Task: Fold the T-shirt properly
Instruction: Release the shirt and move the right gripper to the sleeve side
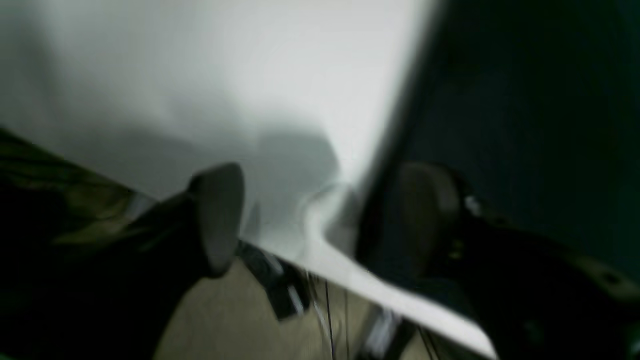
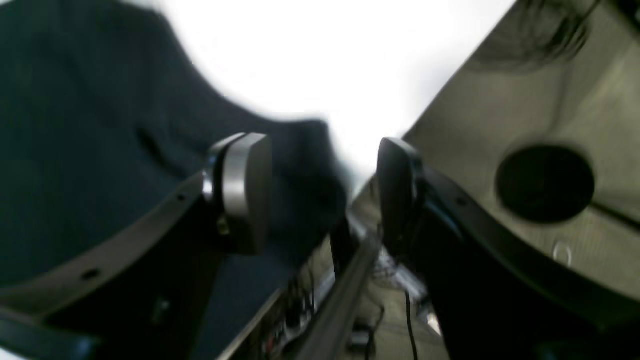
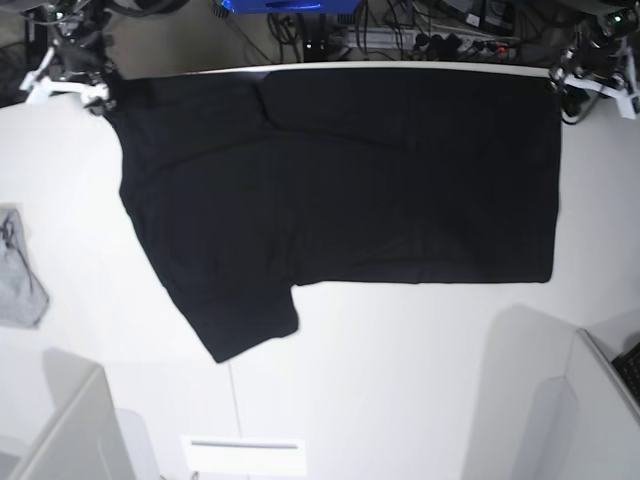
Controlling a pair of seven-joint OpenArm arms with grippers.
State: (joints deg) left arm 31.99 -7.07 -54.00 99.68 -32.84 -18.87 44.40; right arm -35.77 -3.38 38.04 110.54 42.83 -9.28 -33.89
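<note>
The black T-shirt (image 3: 340, 180) lies spread flat on the white table (image 3: 400, 370), with one sleeve pointing toward the near left; no print shows. My right gripper (image 3: 78, 78) hovers at the shirt's far left corner. In the right wrist view its fingers (image 2: 245, 190) stand apart, and the shirt's corner (image 2: 300, 165) lies loose below the gap of the right gripper (image 2: 322, 195). My left gripper (image 3: 592, 78) is at the far right corner, open (image 1: 325, 220), with the shirt's edge (image 1: 525, 100) running under its right finger (image 1: 430, 215). Nothing is held.
A small grey cloth (image 3: 18, 280) lies at the table's left edge. The table's far edge (image 3: 400, 66) runs just behind the shirt, with cables and floor beyond. Pale box-like shapes stand at the near left (image 3: 70, 430) and near right (image 3: 600, 400).
</note>
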